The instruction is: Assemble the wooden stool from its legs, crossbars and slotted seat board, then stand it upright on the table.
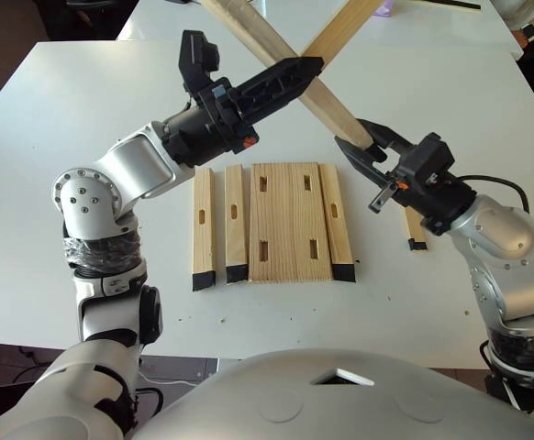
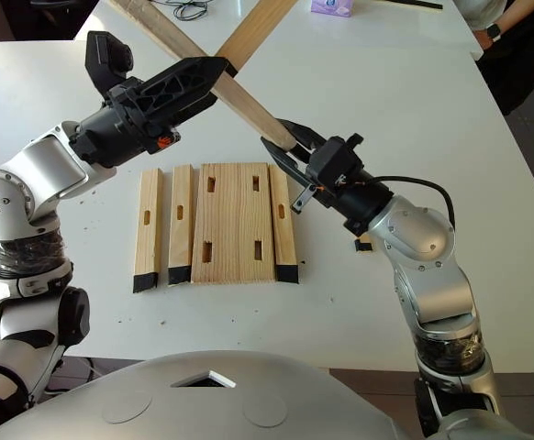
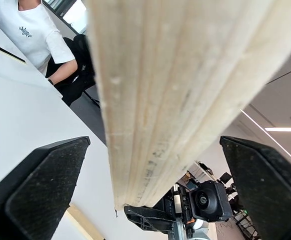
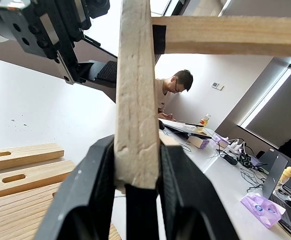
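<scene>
A: What is held by the grippers?

B: The left gripper is clenched on the low end of the left leg, which is pointed up toward the table's far right corner. The right gripper is clamped on the black-tipped end of the right leg, which is angled toward the far left corner. The 2 legs are crossed in the air over the far half of the table. Whether they are touching cannot be told.

A: And the other parts?

B: The seat board, cut with 4 slots, is laid flat at the middle of the table, toward the near edge. The outer slat and the inner slat are laid beside its left edge, and the right slat against its right edge.

A: How is the wood expected to handle?

B: It is judged stiff and fairly light, and no bending is expected. Each leg is gripped at 1 end, so a long lever is formed, and a twist between the pads is likely if the free end is pushed. A hold nearer the joint, on the flat faces, is advised. The planed surface should be assumed slippery.
</scene>
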You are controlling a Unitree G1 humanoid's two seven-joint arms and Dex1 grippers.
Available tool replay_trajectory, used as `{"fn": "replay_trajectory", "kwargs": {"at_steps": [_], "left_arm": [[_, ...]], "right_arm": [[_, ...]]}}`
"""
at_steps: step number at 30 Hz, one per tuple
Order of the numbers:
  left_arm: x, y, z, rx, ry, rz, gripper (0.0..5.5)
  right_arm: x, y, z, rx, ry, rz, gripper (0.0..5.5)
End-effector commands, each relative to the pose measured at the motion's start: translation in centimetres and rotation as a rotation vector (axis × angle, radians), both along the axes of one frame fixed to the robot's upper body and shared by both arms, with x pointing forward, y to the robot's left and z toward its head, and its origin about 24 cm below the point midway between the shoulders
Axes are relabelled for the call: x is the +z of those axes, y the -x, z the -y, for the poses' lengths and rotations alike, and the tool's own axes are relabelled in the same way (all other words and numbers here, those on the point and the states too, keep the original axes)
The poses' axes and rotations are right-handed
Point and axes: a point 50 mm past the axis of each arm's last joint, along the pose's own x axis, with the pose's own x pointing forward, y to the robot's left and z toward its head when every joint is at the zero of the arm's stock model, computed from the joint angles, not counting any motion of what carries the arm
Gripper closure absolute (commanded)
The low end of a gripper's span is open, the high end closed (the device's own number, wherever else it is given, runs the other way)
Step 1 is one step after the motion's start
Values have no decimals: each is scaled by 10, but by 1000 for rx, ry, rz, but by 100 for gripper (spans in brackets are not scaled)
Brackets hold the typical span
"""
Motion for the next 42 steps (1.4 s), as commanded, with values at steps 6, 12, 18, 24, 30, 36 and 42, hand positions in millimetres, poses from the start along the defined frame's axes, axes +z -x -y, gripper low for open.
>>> {"fn": "replay_trajectory", "kwargs": {"at_steps": [6, 12, 18, 24, 30, 36, 42], "left_arm": [[1, 3, -2, -2, -26, 50, 116], [2, 4, -3, -21, -24, 61, 214], [-2, -3, -5, 14, -42, 35, 307], [-3, -6, -7, 35, -55, 26, 340], [-2, -4, -7, 24, -63, 38, 342], [-3, -3, -7, 18, -70, 48, 343], [-4, -2, -6, 16, -77, 57, 344]], "right_arm": [[3, 5, -4, 33, -12, 12, 444], [2, 6, -4, 29, 2, 18, 444], [2, 6, -1, 18, 27, 37, 444], [-1, 10, -3, 38, 43, 33, 444], [-1, 10, -1, 37, 52, 33, 444], [-1, 10, -1, 57, 69, 34, 444], [-1, 13, -1, 94, 90, 21, 444]]}}
